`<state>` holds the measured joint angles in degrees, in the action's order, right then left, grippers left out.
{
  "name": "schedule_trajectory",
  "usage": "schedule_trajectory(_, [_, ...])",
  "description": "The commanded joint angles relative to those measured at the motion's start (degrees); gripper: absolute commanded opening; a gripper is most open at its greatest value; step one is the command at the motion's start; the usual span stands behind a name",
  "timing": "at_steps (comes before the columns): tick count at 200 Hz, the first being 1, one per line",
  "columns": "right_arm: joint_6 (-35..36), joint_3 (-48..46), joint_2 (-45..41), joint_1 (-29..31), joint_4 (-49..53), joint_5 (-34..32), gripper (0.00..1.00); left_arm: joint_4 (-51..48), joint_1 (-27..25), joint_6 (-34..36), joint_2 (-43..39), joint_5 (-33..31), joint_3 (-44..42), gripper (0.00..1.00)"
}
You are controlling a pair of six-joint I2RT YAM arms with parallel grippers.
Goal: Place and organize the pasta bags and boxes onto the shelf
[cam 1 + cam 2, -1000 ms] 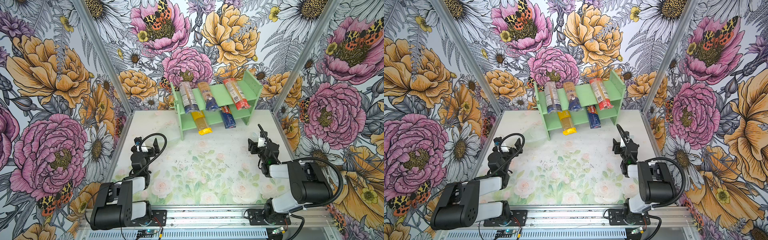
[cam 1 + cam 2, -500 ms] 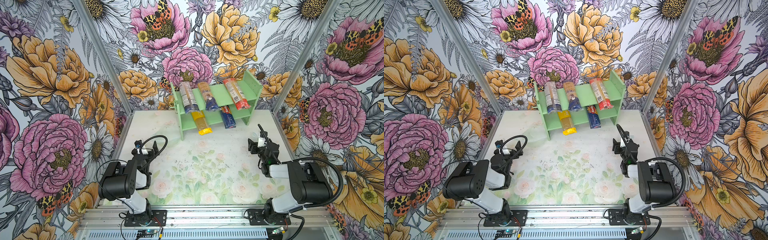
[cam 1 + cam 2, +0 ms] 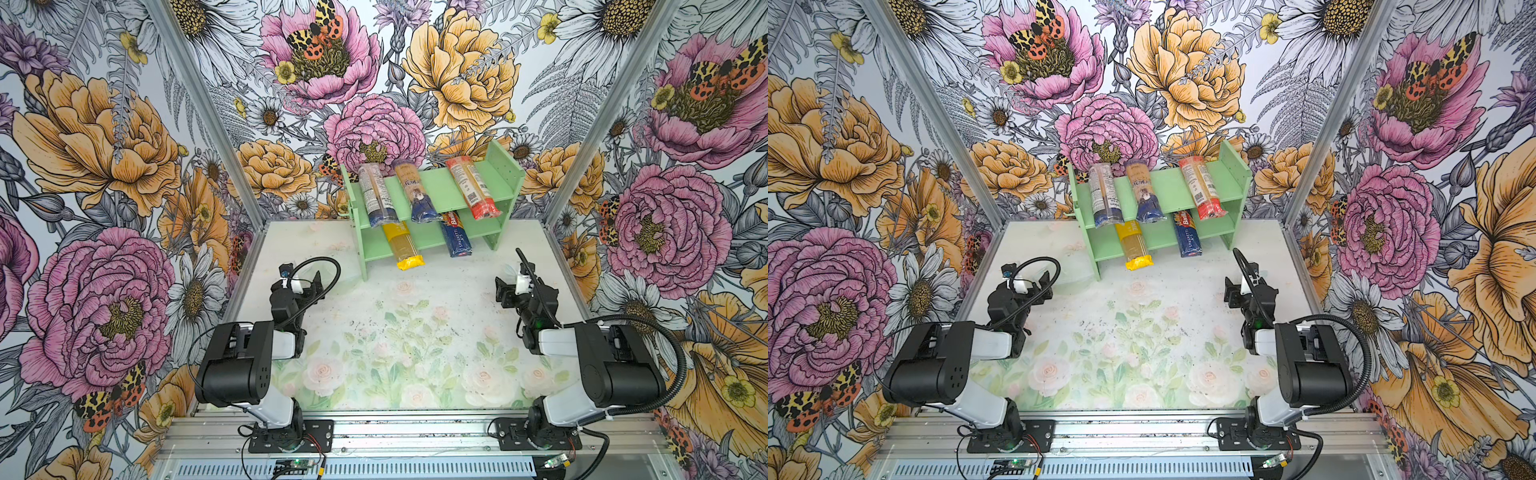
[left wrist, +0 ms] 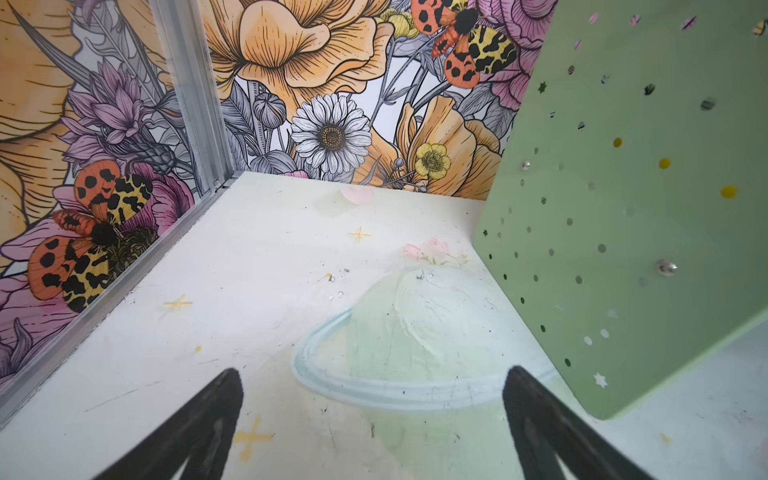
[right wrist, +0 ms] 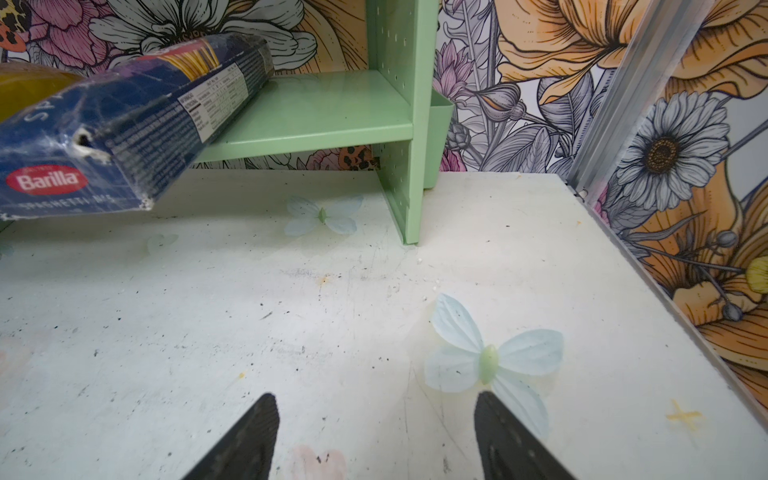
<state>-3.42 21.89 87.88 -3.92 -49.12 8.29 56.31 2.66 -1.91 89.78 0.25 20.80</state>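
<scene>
Jaws on both arms stand released and empty. The left pair is spread wide over bare counter [image 4: 208, 270] beside the shelf [image 3: 436, 189], and the right pair is a little wider than a second ago. All five packs have stayed put. A clear dark-blue-ended bag [image 3: 376, 195], its twin [image 3: 415, 193] and the red-ended bag [image 3: 471, 191] lie on the top tier. The yellow bag [image 3: 401, 245] and Barilla box [image 3: 455, 235] lie below, front ends overhanging. No pack is left on the counter. Only the left arm [image 3: 237, 365] has shifted, its gripper lowered. Placement looks finished; straightening the slanted packs may remain.
</scene>
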Motion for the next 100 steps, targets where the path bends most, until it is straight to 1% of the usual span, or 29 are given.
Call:
schedule_trajectory(1, [0.6, 0.3, 0.4, 0.5, -1.4, -0.6, 0.81, -1.0, -1.1, 2.4, -0.7, -0.8, 0.3, 0.99])
schedule_trajectory(13, [0.6, 0.3, 0.4, 0.5, -1.5, -0.6, 0.85, -2.0, -1.3, 3.3, -0.8, 0.3, 0.7, 0.99])
schedule_trajectory(15, [0.6, 0.3, 0.3, 0.5, -1.4, -0.6, 0.88, -2.0, -1.4, 3.3, -0.8, 0.4, 0.7, 0.99])
schedule_trajectory(17, [0.6, 0.3, 0.3, 0.5, -1.4, -0.6, 0.96, -2.1, -1.4, 3.3, -0.8, 0.4, 0.8, 0.99])
schedule_trajectory(20, [0.6, 0.3, 0.4, 0.5, -1.4, -0.6, 0.99, -2.0, -1.4, 3.4, -0.7, 0.4, 0.7, 0.99])
schedule_trajectory(100, [0.6, 0.2, 0.4, 0.5, -1.5, -0.6, 1.00, -2.0, -1.6, 3.5, -0.7, 0.1, 0.7, 0.99])
